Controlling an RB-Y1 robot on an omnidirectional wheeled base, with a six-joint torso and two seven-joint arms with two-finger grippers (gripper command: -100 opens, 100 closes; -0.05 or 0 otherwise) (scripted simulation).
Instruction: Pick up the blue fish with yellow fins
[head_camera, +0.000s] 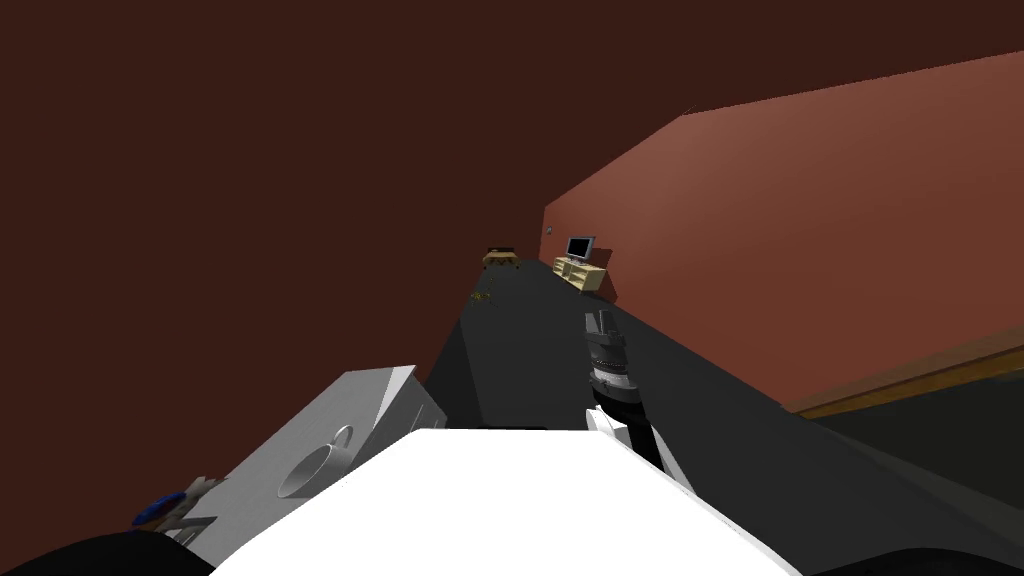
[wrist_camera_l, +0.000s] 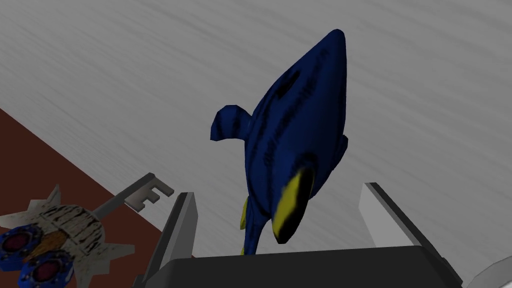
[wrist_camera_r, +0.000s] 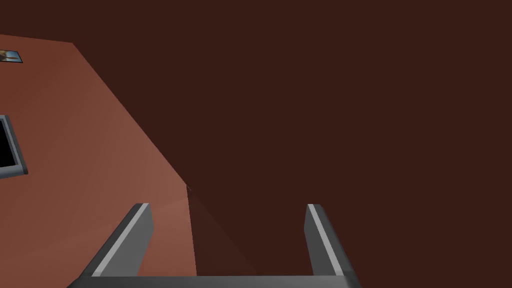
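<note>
Left gripper (wrist_camera_l: 278, 190): fingers spread, nothing pinched, straddling the tail end of the blue fish (wrist_camera_l: 295, 115). Taking the gripper's reach as 12 o'clock, the fish runs from the dark gripper body out toward 12–1 o'clock, nose farthest away. Its yellow tail fin (wrist_camera_l: 292, 205) sits between the fingers, apart from both and nearer the 3 o'clock finger than the other.

The fish is over the grey table top (wrist_camera_l: 425, 75). It probably rests on it, but contact cannot be confirmed from this angle.

Clutter: a grey key (wrist_camera_l: 142, 192) just outside the 9 o'clock finger, and a pale winged toy with blue rings (wrist_camera_l: 55, 235) beyond it at 8 o'clock. Head view puts the table (head_camera: 370, 400) at my 10 o'clock, with a mug (head_camera: 320, 462) on it.

Right gripper (wrist_camera_r: 227, 205): spread, empty, idle, pointing at a wall.

Judgement for the grasp:
- Push a little farther toward 12 so the fingers bracket the thick mid-body, not the thin tail.
- Shift slightly toward 3 to centre the fish.
- Close slowly, since the rounded flanks may squirt out.
- Keep the 9 o'clock finger off the key.
- Lift straight up.
</note>
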